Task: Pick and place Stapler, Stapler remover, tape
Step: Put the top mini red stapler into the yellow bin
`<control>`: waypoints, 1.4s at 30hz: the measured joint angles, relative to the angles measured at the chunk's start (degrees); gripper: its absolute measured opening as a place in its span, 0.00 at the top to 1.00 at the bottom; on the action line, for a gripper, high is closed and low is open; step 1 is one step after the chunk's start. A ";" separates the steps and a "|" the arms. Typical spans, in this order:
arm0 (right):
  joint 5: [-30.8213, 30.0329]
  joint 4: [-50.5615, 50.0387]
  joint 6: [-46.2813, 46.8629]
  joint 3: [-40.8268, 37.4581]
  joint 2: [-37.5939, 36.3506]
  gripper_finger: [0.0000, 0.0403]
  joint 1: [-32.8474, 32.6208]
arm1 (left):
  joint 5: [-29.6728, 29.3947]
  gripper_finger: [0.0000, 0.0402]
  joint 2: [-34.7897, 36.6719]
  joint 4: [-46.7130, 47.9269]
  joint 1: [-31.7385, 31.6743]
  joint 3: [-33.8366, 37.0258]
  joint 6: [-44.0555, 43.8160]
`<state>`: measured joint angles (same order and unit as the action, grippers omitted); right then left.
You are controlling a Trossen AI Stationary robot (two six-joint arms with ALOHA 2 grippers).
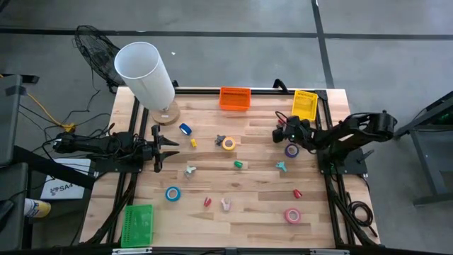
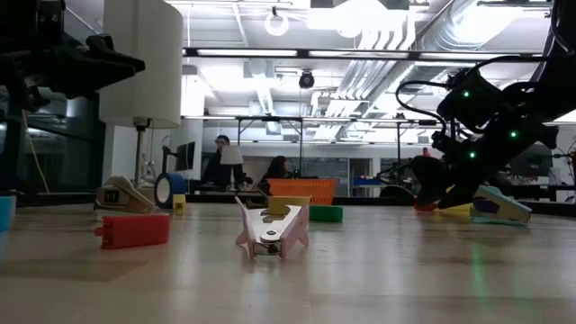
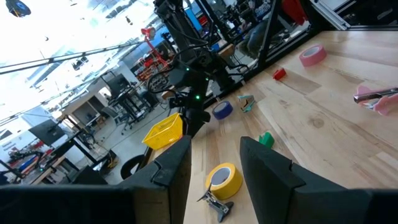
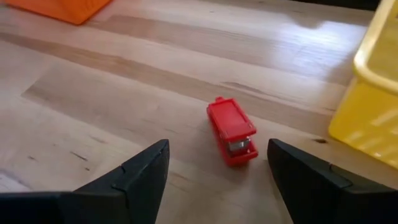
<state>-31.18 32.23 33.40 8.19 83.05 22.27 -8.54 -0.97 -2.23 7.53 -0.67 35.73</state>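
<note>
The right pincer (image 4: 217,171) stands wide open and holds nothing; between its two dark fingers (image 4: 134,177), clear of both, a small red stapler (image 4: 232,131) lies flat on the desk (image 4: 124,81), just beside the yellow basket (image 4: 373,106); an orange basket (image 4: 62,7) shows at the far edge of that wrist view. From above, the right pincer (image 1: 283,131) sits at the back right of the desk (image 1: 248,212), next to the yellow basket (image 1: 305,104), with a purple tape roll (image 1: 291,150) just beside it.

The left pincer (image 1: 168,148) waits at the desk's left side, partly open, gripping nothing; its wrist view shows both fingers (image 3: 264,168) apart, and beyond them a yellow tape roll (image 3: 224,180) with a small metal-jawed stapler remover (image 3: 214,204) touching it.

The other tape lies spread over the desk: a blue roll (image 1: 185,129) near the white tube (image 1: 145,73), the yellow roll (image 1: 228,144) at the middle, a light blue roll (image 1: 173,193) toward the front left, a pink roll (image 1: 292,215) at the front right; a pale pink stapler remover (image 1: 226,205) lies near the front, and the low view shows it upright on its jaws (image 2: 270,232); a green basket (image 1: 137,225) stands at the front left corner, the orange basket (image 1: 235,98) at the back.
</note>
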 joint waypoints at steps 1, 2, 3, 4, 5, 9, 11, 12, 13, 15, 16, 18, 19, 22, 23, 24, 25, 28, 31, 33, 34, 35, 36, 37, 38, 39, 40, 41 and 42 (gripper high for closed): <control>-0.07 0.16 -0.46 0.00 0.00 0.35 0.02 | 0.01 0.66 0.00 -0.01 0.00 0.00 0.00; -0.41 0.32 -0.83 0.00 0.00 0.35 0.07 | 0.01 0.66 0.00 -0.01 0.00 0.00 0.00; -0.66 0.52 -1.07 0.00 0.00 0.35 0.25 | 0.01 0.66 0.00 0.01 0.00 0.00 0.00; -0.83 0.68 -1.26 0.00 -0.01 0.35 0.50 | -0.01 0.66 -0.01 0.00 0.00 0.00 0.00; -0.82 0.79 -1.39 0.00 -0.02 0.35 0.76 | 0.00 0.66 -0.01 0.01 0.00 0.00 0.00; 0.26 1.07 -1.52 0.00 -0.04 0.35 2.00 | 0.01 0.66 0.00 -0.01 0.00 0.00 0.00; 0.29 1.07 -1.52 0.00 -0.04 0.35 2.44 | 0.01 0.66 0.00 0.01 0.00 0.00 0.00; 0.38 1.07 -1.52 0.00 -0.04 0.35 2.60 | -0.01 0.66 0.00 -0.01 0.00 0.00 0.00; 0.80 1.07 -1.52 0.00 -0.04 0.35 2.81 | -0.01 0.66 0.00 0.01 0.00 0.00 0.00; 2.10 1.08 -1.52 0.00 -0.04 0.37 3.23 | 0.00 0.66 -0.01 0.00 0.00 0.00 -0.01; 2.62 1.08 -1.52 0.00 -0.04 0.38 3.41 | 0.01 0.66 -0.02 0.01 0.00 0.00 -0.02; 3.29 1.08 -1.90 0.00 -0.04 0.40 3.67 | 0.00 0.66 -0.01 0.01 0.00 0.00 0.00; 3.45 1.07 -2.35 0.00 -0.04 0.41 3.73 | 0.01 0.66 -0.02 0.00 0.00 0.00 -0.01; 3.38 1.07 -2.98 0.00 -0.07 0.45 3.73 | 0.01 0.66 0.00 -0.01 0.00 0.00 0.00; 3.35 1.07 -3.03 0.00 -0.07 0.46 3.74 | 0.01 0.66 0.00 -0.01 0.00 0.00 0.00; 3.26 1.07 -3.03 0.00 -0.07 0.48 3.73 | 0.00 0.66 0.00 -0.01 0.00 0.00 0.00; 3.14 1.07 -3.03 0.00 -0.07 0.49 3.73 | 0.00 0.66 -0.02 0.00 0.00 0.00 0.00; 2.76 1.07 -3.03 0.00 -0.07 0.54 3.75 | -0.01 0.66 0.00 0.00 0.00 0.00 0.00; 2.74 1.07 -2.99 0.00 -0.07 0.59 3.74 | 0.01 0.66 0.00 -0.01 0.00 0.00 0.00; 2.77 1.07 -2.94 0.00 -0.07 0.63 3.73 | 0.00 0.66 -0.01 -0.01 0.00 0.00 0.00; 2.83 1.07 -2.97 0.00 -0.07 0.65 3.74 | -0.01 0.66 -0.01 -0.01 0.00 0.00 0.00; 2.85 1.07 -2.98 0.00 -0.07 0.67 3.73 | 0.01 0.66 0.00 -0.01 0.00 0.00 -0.01; 2.87 1.07 -2.98 0.00 -0.07 0.69 3.73 | 0.01 0.66 -0.01 0.00 0.00 0.00 0.00; 3.05 1.07 -2.98 0.00 -0.07 0.71 3.75 | 0.01 0.66 -0.02 0.01 0.00 0.00 0.00; 3.21 1.07 -2.98 0.00 -0.07 0.74 3.75 | 0.01 0.66 0.00 0.00 0.00 0.00 0.00; 3.40 1.07 -2.98 0.00 -0.07 0.76 3.75 | 0.01 0.66 -0.02 0.01 0.00 0.00 0.00; 3.65 1.06 -2.98 0.00 -0.07 0.78 3.75 | 0.01 0.66 0.00 0.01 0.00 0.00 0.00; 3.86 1.07 -3.00 0.00 -0.08 0.80 3.75 | 0.00 0.66 -0.02 0.00 0.00 0.00 0.00; 4.17 1.12 -3.00 0.02 -0.11 0.82 3.75 | 0.00 0.66 -0.01 0.01 0.00 0.00 -0.01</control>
<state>-27.02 33.35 30.39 8.20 82.94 26.02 -8.54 -0.98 -2.22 7.53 -0.67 35.72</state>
